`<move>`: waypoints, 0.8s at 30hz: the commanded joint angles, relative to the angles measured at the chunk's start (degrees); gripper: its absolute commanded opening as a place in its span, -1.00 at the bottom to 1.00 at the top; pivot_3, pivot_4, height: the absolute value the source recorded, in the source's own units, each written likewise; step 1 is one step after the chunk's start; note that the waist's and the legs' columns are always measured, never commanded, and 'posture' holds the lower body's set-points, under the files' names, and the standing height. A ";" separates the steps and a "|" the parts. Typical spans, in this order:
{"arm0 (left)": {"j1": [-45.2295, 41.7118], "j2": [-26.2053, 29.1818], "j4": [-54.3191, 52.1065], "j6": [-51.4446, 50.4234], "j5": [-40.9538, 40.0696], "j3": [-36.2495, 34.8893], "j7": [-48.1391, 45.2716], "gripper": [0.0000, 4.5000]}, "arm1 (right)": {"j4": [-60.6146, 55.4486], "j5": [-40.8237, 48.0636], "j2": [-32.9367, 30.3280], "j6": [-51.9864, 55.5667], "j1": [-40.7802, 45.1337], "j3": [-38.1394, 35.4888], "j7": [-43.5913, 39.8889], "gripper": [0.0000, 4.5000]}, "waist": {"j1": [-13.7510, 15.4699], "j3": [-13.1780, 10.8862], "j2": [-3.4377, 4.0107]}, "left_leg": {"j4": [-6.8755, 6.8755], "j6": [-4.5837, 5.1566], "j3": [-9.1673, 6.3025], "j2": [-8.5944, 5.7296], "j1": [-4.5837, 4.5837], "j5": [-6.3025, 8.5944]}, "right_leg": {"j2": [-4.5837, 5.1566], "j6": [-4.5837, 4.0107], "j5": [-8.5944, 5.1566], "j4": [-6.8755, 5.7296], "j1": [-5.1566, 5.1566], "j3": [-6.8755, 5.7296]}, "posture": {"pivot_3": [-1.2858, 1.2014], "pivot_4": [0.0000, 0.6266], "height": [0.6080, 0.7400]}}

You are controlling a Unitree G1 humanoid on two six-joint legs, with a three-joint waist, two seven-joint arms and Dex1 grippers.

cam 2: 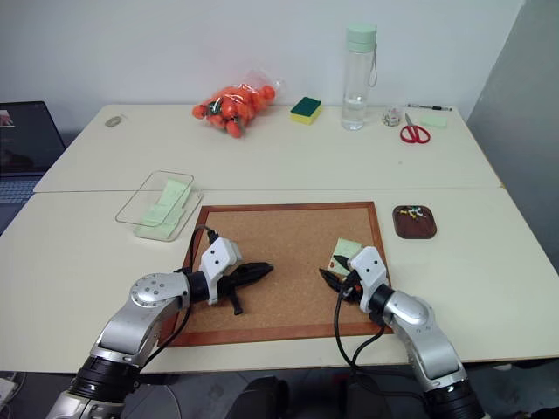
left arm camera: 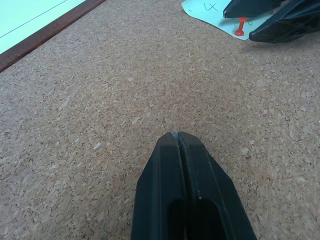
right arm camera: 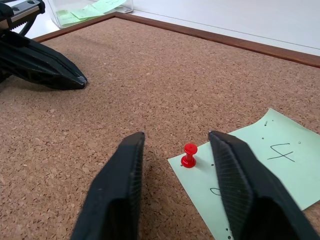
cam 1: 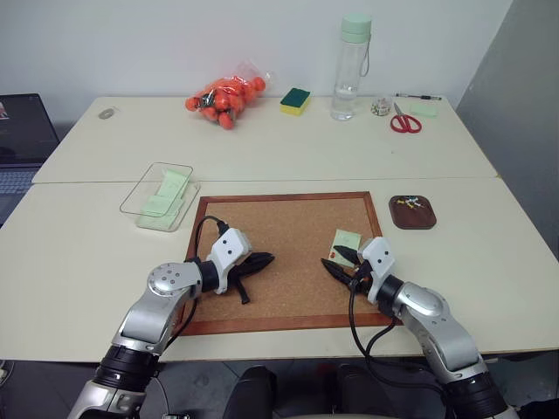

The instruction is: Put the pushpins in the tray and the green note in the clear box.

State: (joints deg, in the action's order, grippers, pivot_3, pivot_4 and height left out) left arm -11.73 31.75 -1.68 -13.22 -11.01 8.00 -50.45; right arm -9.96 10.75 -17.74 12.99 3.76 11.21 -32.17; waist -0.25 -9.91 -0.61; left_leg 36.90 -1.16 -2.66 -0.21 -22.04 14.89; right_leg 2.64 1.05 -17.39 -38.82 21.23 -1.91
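A: So, where is the right hand sitting against the pin?

B: It is straddling the red pin, its fingers parted on either side and touching nothing yet. The pin is standing upright, its long axis rising from the cork board, stuck through the near corner of the green note. So the pin is lying straight ahead between the fingertips, and I am judging that the coming squeeze depends on that centring.

A: And the left hand?

B: It is clenched on nothing, resting over the middle of the board, well apart from the note. The right hand is clearly the nearer one.

A: How many of each are you counting?

B: One pin on the board and one note under it. A few pins are already lying in the tray on the table beyond the board's right edge, too small to count. Green slips are showing in the clear box off the board's far left corner, probably two.
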 commanded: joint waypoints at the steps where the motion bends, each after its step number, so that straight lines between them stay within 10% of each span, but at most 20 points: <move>1: 1.77 0.62 1.11 -0.97 1.24 0.92 -0.07 -1.00 | 0.21 -0.36 -0.06 -0.93 0.16 -0.94 0.23 -0.51 | 0.00 0.00 0.00 | 0.00 0.00 0.00 0.00 0.00 0.00 | 0.00 0.00 0.00 0.00 0.00 0.00 | 0.03 -0.52 1.00; 6: 1.85 0.62 1.22 -0.80 1.27 0.94 -0.07 -1.00 | 0.74 -0.95 -0.16 -1.24 0.41 -1.26 0.34 -0.98 | 0.00 0.00 0.00 | 0.00 0.00 0.00 0.00 0.00 0.00 | 0.00 0.00 0.00 0.00 0.00 0.00 | 0.03 -0.52 1.00; 24: 1.94 1.00 1.85 -0.15 1.54 1.00 -0.34 -1.00 | -5.16 2.84 -0.05 -1.02 0.85 -3.85 -0.70 -0.98 | 0.05 -0.01 0.01 | -0.01 0.00 0.00 0.00 -0.05 0.00 | 0.00 -0.01 0.01 0.00 0.03 0.00 | 0.03 -0.52 1.00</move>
State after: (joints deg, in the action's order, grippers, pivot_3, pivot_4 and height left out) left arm -11.46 31.76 -1.63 -12.22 -11.00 8.02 -50.49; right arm -10.14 11.47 -17.75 12.90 3.81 9.80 -32.63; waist -0.20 -9.92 -0.61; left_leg 36.89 -1.16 -2.66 -0.21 -22.09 14.89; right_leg 2.64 1.04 -17.38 -38.82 21.27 -1.91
